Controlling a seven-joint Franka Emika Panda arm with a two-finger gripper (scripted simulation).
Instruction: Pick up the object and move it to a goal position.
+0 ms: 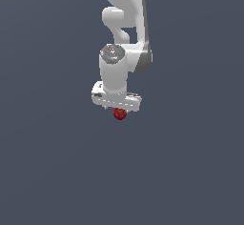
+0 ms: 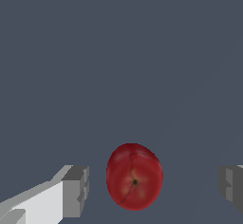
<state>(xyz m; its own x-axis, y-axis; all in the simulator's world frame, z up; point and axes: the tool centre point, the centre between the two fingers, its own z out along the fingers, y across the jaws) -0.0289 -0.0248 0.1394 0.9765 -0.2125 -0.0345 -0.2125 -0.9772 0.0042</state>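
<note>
The object [image 2: 135, 176], a small dark red lump, lies on the grey worktop [image 1: 190, 171] directly under the white gripper [image 1: 117, 107], and in the wrist view it sits between the two grey fingers [image 2: 76, 191], which stand wide apart with clear gaps on both sides. The step looks like the descent before grasping: keep the lump centred (it seems a little nearer one finger), lower straight, then close evenly so it does not roll aside.
</note>
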